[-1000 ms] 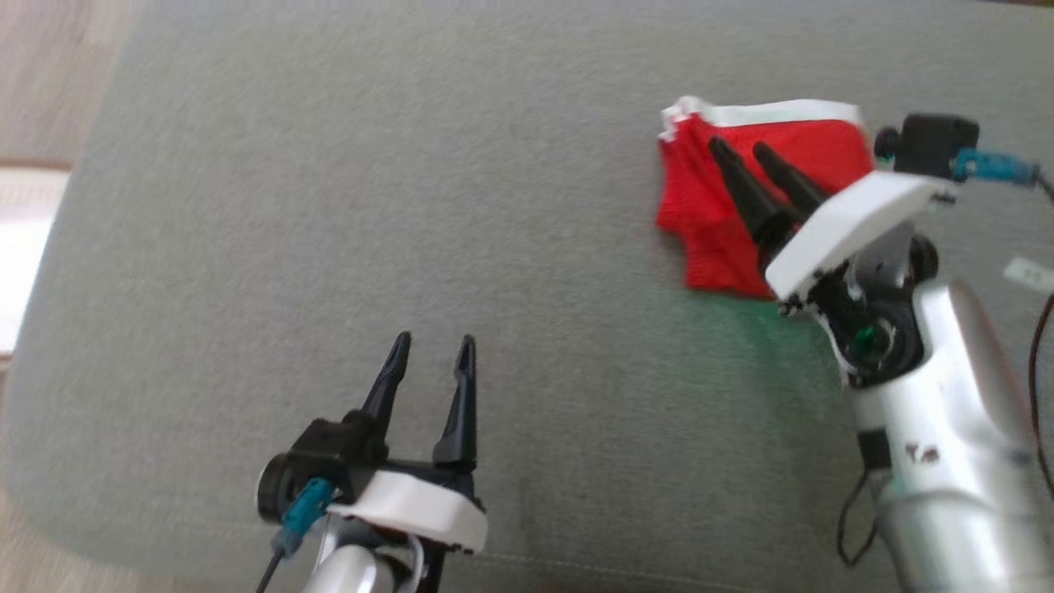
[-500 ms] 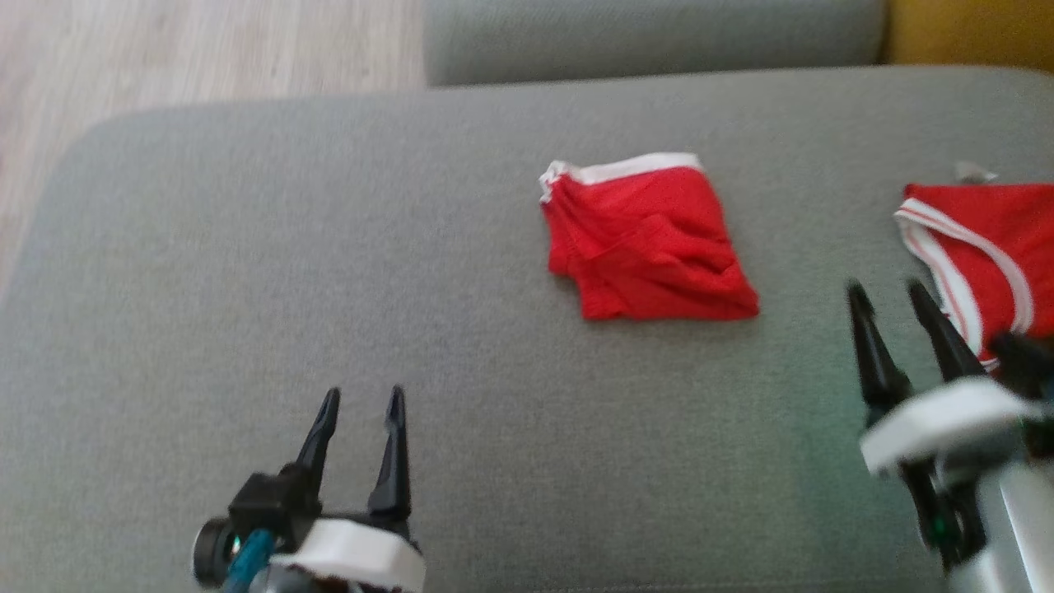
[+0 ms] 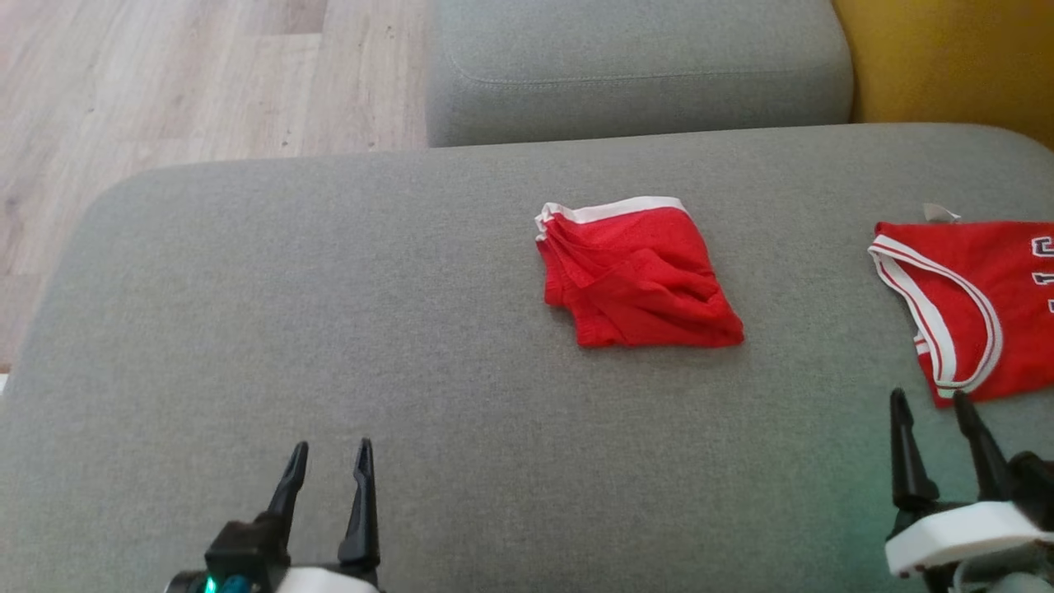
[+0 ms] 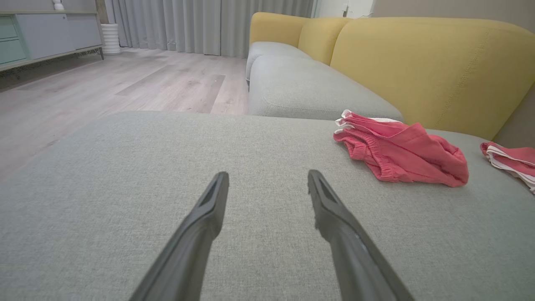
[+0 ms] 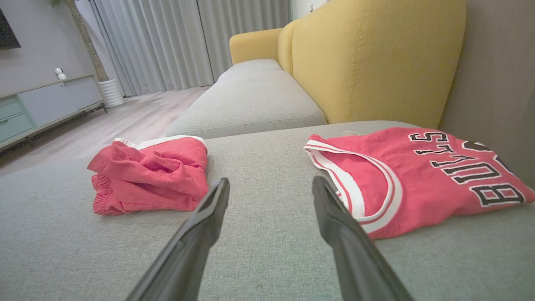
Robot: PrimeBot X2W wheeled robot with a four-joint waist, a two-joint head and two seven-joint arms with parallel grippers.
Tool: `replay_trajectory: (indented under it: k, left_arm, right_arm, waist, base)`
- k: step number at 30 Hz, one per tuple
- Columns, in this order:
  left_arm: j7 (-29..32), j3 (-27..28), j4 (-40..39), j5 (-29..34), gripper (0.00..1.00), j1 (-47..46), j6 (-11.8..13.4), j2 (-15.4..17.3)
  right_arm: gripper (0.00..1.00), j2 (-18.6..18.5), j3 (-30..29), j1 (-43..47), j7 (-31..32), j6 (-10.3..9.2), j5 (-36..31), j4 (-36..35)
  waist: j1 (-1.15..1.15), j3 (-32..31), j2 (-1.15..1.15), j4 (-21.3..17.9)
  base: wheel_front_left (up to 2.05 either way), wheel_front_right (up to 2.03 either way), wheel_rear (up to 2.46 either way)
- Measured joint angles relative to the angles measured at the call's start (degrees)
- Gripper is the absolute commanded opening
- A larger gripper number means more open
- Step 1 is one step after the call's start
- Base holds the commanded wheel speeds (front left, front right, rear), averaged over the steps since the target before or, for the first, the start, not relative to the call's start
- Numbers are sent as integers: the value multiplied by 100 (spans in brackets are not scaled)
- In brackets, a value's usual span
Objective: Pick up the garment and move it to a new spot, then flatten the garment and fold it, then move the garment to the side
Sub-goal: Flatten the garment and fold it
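The wide grey sofa seat cushion [image 3: 247, 329] takes up most of the head view, with a second grey cushion [image 3: 634, 66] at top centre, the yellow backrest [image 3: 947, 66] at upper right and pale wooden floor [image 3: 165, 74] at upper left. A red basketball jersey [image 3: 988, 305] lies spread at the right edge; the right wrist view shows its black BULLS lettering [image 5: 472, 171]. The red shorts [image 3: 638, 280], which I take to be the garment in hand, sit just right of centre as a compact folded bundle, well apart from the jersey, with the white hem trim along the top edge.

The left gripper [image 3: 333, 445] is at the lower left and the right gripper [image 3: 928, 397] at the lower right, just below the jersey's hem. Both have their fingers spread with nothing between them, and neither touches cloth.

Judging by the tidy bundle and the empty grippers, the folding looks done. What remains, if anything, is moving the shorts to the side. That would call for a reach to the bundle, a pinch through all the layers at one edge, and a low carry or slide so that the fold does not fall open
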Motion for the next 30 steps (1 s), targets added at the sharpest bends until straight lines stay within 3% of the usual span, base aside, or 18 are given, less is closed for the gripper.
replay_trajectory:
  k: [8,9,10,11,16,21,30]
  left_arm:
    - [0,-30,-21,0,100,115,-7,2]
    - [0,-45,-29,0,100,108,-7,2]
    - [1,-59,-33,0,100,92,-5,2]
    - [1,-110,-65,-1,100,27,-1,2]
    - [1,-356,-145,-70,100,-315,11,2]
    - [0,-717,-192,-279,100,-839,203,-9]
    - [0,-991,-181,-504,100,-932,436,-12]
  right_arm:
    - [100,8,154,-98,-41,0,-30,119]
    - [76,-45,243,-185,14,0,18,118]
    - [32,-96,327,-316,94,0,114,116]
    - [0,-232,544,-694,302,0,287,96]
    - [0,-654,907,-1733,621,0,489,146]
    - [0,-1088,1390,-2858,938,0,556,773]
    - [0,-1271,2494,-3304,1203,0,980,1909]
  waist:
    - [0,82,0,154]
    - [0,116,0,177]
    - [0,155,0,202]
    - [0,275,0,254]
    - [0,648,0,395]
    - [1,1110,0,718]
    - [1,1568,0,1403]
  base:
    - [0,0,0]
    - [0,0,0]
    - [0,0,0]
    - [0,0,0]
    - [0,0,0]
    - [0,0,0]
    - [0,0,0]
